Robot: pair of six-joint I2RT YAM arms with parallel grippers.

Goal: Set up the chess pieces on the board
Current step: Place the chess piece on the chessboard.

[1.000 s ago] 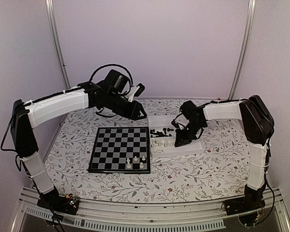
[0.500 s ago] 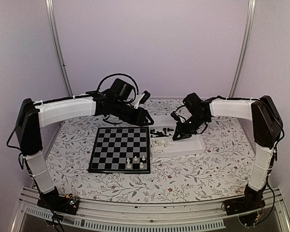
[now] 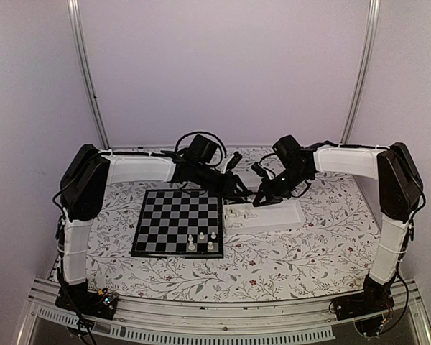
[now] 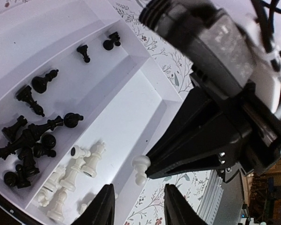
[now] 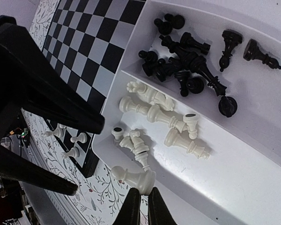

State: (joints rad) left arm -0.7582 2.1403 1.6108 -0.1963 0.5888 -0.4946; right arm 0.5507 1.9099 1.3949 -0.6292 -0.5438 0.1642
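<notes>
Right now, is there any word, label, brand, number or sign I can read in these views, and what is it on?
No text can be read in any view.
The board: plain checks and a black border, no letters or numbers showing.
The tray: bare white, no mark.
The chess pieces, including the white pawn: unmarked.
The arms: no legible label or brand.

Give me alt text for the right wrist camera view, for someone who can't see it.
The right gripper pinches a white pawn by the edge of a white tray, which holds black pieces in one compartment and white pieces in the other. The board lies beyond.
</notes>
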